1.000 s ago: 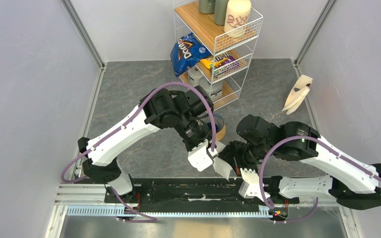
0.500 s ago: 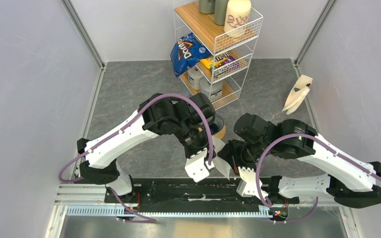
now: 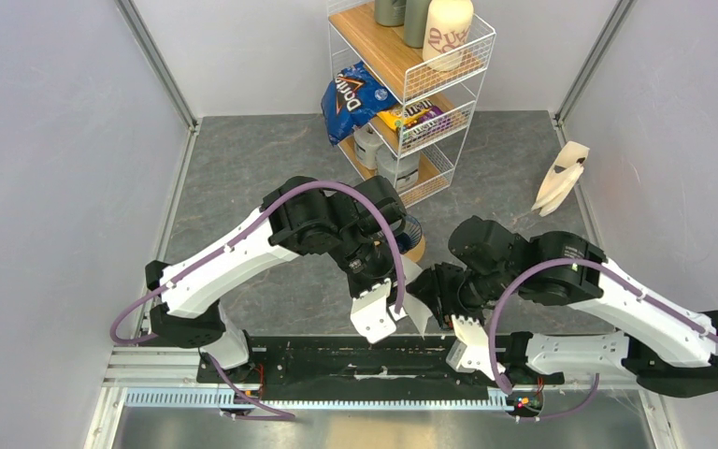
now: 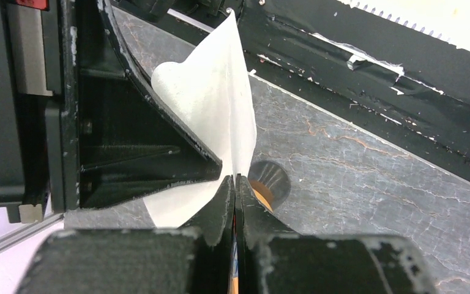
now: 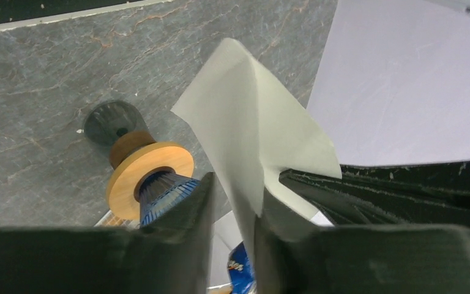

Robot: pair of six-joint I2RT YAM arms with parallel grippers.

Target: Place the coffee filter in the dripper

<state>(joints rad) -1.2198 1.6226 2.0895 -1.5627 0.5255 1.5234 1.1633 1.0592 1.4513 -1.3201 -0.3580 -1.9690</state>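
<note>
Slate tabletop [image 5: 49, 73]: dripper [image 5: 166, 195] in wooden ring [image 5: 124, 176], filter [image 5: 251, 131] outside.

Table [image 3: 243, 178]: grey stone-look top. Wooden stand [image 3: 418, 251] with dripper [image 3: 411, 229] just beyond the left gripper [image 4: 235, 184]; wire rack [image 3: 449, 79] farther beyond; cream pouch [image 3: 561, 178] far to its right.

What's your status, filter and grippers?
Left gripper shut on coffee filter. Right gripper parted around it. Dripper sits in wooden ring, filter not in yet. Filter seen between the grippers.
</note>
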